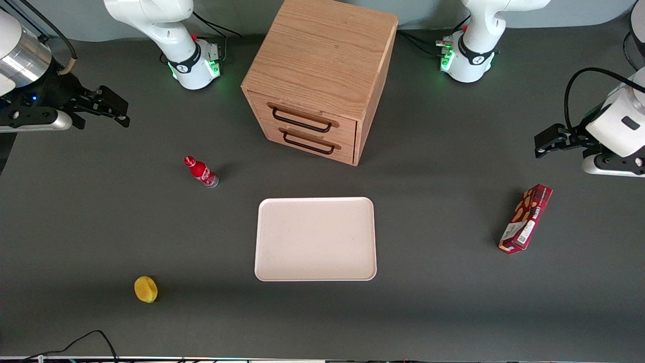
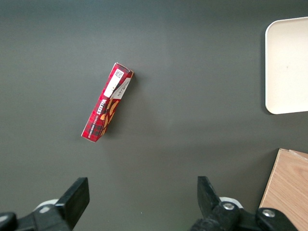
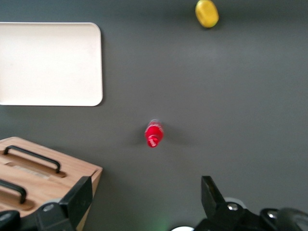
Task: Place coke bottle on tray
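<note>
The coke bottle (image 1: pixel 201 171), small and red with a red cap, stands upright on the dark table, beside the tray and a little farther from the front camera. It also shows in the right wrist view (image 3: pixel 154 134), seen from above. The tray (image 1: pixel 316 238) is pale pinkish-cream and bare, in front of the wooden drawer cabinet; it also shows in the right wrist view (image 3: pixel 48 63) and the left wrist view (image 2: pixel 288 65). My right gripper (image 1: pixel 118 108) hangs high above the working arm's end of the table, well away from the bottle. It is open and holds nothing (image 3: pixel 147 195).
A wooden cabinet (image 1: pixel 322 70) with two drawers stands farther from the camera than the tray. A yellow lemon (image 1: pixel 145 289) lies near the table's front edge. A dark red snack box (image 1: pixel 526 218) lies toward the parked arm's end.
</note>
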You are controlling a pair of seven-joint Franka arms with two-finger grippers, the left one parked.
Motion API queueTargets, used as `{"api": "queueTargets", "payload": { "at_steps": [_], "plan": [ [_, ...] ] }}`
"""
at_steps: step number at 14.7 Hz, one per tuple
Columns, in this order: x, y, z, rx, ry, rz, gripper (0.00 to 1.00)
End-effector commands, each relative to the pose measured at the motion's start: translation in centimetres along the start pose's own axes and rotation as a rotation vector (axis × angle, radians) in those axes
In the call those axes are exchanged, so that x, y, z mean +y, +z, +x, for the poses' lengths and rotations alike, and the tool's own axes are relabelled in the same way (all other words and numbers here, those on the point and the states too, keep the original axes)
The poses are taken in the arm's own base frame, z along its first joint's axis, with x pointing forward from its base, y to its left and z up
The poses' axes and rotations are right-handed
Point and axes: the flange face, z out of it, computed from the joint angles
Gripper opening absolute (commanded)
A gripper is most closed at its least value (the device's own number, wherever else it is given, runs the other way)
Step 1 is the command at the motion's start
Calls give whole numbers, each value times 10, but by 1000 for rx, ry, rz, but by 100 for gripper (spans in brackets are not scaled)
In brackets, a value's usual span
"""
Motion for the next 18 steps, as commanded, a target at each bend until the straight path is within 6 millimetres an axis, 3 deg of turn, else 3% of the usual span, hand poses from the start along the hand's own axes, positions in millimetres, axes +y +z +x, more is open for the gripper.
{"api": "queueTargets", "payload": {
  "at_steps": [1, 3, 6, 10, 13, 16, 18],
  "plan": [
    [-14, 37, -3, -46, 46, 36, 100],
    [-16, 90, -3, -54, 53, 28, 100],
    [-12, 195, -15, -25, 69, 22, 100],
    [-5, 276, -22, 0, 87, 20, 100],
    [1, 314, -37, 23, 91, 17, 100],
    [3, 322, -41, 27, 84, 8, 99],
    [4, 330, -47, 12, 92, 4, 88]
  ]
}}
